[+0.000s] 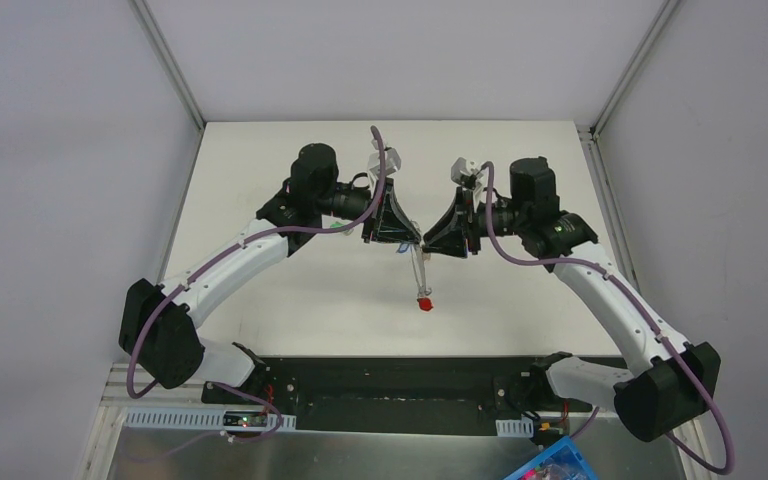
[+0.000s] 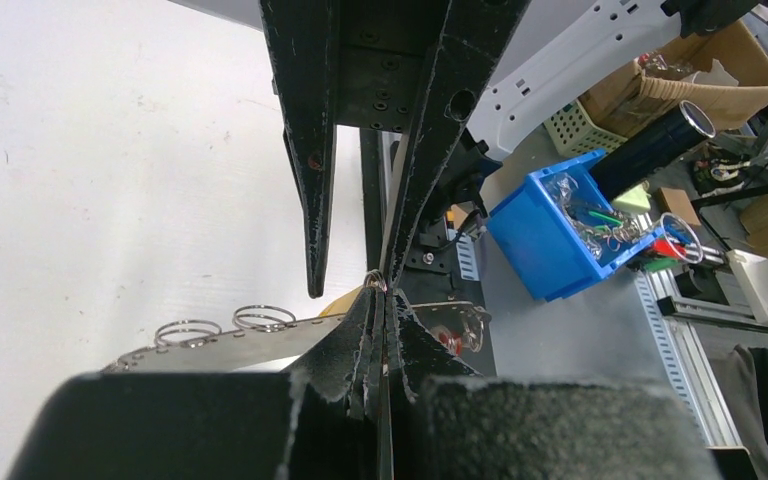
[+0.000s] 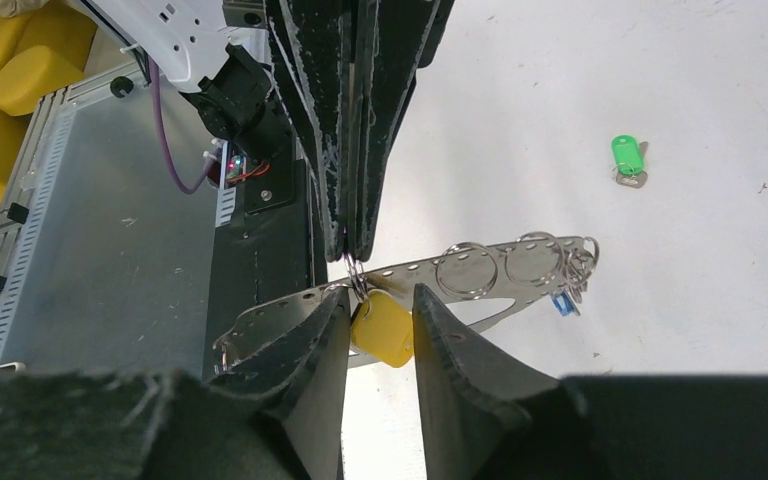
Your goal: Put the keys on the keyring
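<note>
A metal strip carrying several keyrings hangs between my two grippers; in the top view it points down toward the near edge. My left gripper is shut on a small keyring at the strip's middle. The yellow key hangs from that ring, between the fingers of my right gripper, which is open around it. The red key hangs at one end of the strip and the blue key at the other. The green key lies loose on the white table.
A blue bin with rings and coloured parts stands off the table past its near edge, also seen in the top view. The black base plate runs between the arm bases. White walls enclose the table on three sides.
</note>
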You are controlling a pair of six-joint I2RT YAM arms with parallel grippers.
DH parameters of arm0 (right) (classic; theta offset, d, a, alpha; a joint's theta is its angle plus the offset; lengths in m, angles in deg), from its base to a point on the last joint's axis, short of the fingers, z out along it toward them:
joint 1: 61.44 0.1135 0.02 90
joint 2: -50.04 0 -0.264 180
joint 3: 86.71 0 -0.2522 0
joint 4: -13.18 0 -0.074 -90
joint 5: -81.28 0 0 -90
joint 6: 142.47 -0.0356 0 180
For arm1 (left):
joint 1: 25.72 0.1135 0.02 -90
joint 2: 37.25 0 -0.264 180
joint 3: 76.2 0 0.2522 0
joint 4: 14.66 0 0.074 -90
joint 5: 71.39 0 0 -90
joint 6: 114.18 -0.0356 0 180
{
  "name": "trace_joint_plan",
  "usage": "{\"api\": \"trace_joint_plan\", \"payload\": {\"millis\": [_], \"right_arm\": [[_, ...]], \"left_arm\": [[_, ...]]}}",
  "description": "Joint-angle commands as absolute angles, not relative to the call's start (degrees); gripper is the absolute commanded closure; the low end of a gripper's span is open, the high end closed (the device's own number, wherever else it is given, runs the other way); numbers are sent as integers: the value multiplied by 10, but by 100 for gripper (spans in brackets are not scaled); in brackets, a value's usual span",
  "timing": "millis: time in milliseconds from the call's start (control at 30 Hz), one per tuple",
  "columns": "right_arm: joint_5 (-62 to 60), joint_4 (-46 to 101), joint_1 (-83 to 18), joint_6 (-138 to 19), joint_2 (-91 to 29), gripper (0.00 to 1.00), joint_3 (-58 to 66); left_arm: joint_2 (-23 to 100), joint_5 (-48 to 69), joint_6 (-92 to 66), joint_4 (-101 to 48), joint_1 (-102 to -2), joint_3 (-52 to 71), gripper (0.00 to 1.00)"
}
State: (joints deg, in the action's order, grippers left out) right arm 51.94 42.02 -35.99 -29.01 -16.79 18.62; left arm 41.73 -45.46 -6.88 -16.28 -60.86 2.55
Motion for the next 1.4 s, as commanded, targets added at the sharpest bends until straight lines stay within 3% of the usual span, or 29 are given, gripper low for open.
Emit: {"api": "trace_joint_plan", "payload": {"millis": [0,133,400,633,867,1100,1367], "right_arm": [[521,420,-352,-275,-171,69,159],[521,419,-349,-275,-173,75,160],[524,422,-349,-274,-169,100,160],[518,456,-349,-257,-164,100,146],[446,564,-339,-202,-184,100,100],[383,645,-287,-187,-230,100,57],[399,625,-277,-219,-249,100,52]], "left_arm": [[407,-475,-52,-116,-603,25,100],[408,-475,-51,-115,-603,26,100],[412,-475,-56,-116,-602,23,100],[413,-471,-80,-137,-599,22,100],[407,-423,-248,-316,-598,62,100],[403,-381,-342,-401,-602,81,71],[405,-394,-355,-394,-613,71,64]]}}
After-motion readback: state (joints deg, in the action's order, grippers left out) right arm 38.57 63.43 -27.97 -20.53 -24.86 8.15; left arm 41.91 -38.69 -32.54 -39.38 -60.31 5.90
